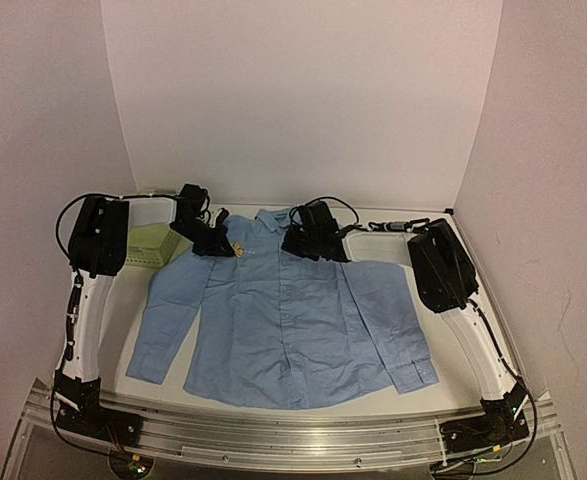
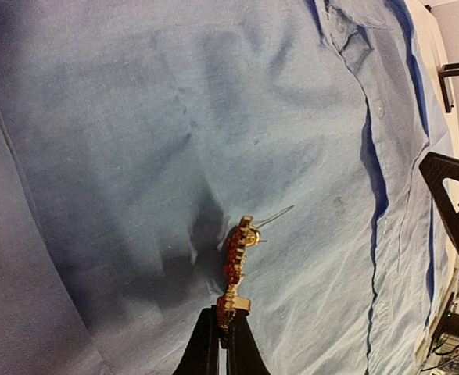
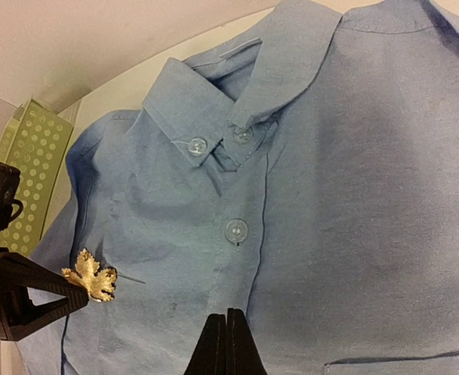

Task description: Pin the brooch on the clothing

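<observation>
Lying flat with its collar toward 12 o'clock, the shirt (image 1: 283,330) has the green basket (image 1: 153,248) at its 10 o'clock. The left gripper (image 2: 223,319) pinches the brooch (image 2: 235,262) between closed fingers, its pin bared over the chest fabric at 8 o'clock from the collar. The right gripper (image 3: 227,319) is pressed closed, holding nothing, beside the button placket.

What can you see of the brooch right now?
The brooch is a tiny leaf-shaped pin, gold metal with orange-red stones on one face; the right wrist view shows plain gold. Its thin needle stands open, angled out over the shirt. The left claw is shut on one end. Whether the needle tip touches fabric cannot be told.
</observation>
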`<state>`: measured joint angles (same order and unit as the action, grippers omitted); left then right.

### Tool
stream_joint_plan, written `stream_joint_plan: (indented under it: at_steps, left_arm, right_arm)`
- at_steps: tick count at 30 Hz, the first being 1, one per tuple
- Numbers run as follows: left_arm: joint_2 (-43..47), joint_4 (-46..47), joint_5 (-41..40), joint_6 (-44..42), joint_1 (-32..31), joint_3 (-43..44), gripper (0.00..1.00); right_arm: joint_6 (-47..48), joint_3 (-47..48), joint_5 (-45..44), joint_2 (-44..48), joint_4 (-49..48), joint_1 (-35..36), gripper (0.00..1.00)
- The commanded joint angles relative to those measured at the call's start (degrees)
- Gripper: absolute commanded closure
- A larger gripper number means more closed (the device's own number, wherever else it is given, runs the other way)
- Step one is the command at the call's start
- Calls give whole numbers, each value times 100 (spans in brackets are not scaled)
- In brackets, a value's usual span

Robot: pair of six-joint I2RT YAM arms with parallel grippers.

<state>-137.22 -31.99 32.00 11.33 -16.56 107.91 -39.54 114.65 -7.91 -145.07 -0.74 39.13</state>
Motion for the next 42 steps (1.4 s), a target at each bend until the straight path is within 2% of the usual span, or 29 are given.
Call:
stream_joint_plan:
  at_steps: [1,12,24,29,34,38,41,42]
  left_arm:
    - [464,-117,-650,-470,40,181,100]
    - [854,-477,-969,-832,70,202,100]
    - [693,-212,-1017,-769,98,79,100]
    - [680,-177,-972,-755,97,-62,100]
    - [624,-115,-900,-694,52,-177,100]
    - [617,-122,-827,-661,12,-272,100]
    - [638,-132,-815,-654,12,-361,100]
    - [665,-134,-811,-660,10,-409,100]
  right_arm:
    - [-78,-111,-56,583,-243,-37,100]
    - [186,64,62,597,-242,-20,100]
    - [1015,1443,-448,-585,439,141,61]
    - [1222,1568,-780,-831,641,189,53]
    - [1655,2342,-1231,-1415,1194,382,50]
    - [1705,2172,-1512,-1410,1438,489,50]
    - [1688,1741,-1619,-1236,1531,522,58]
    - [1671,1604,-1643,-1168,1575,525,65]
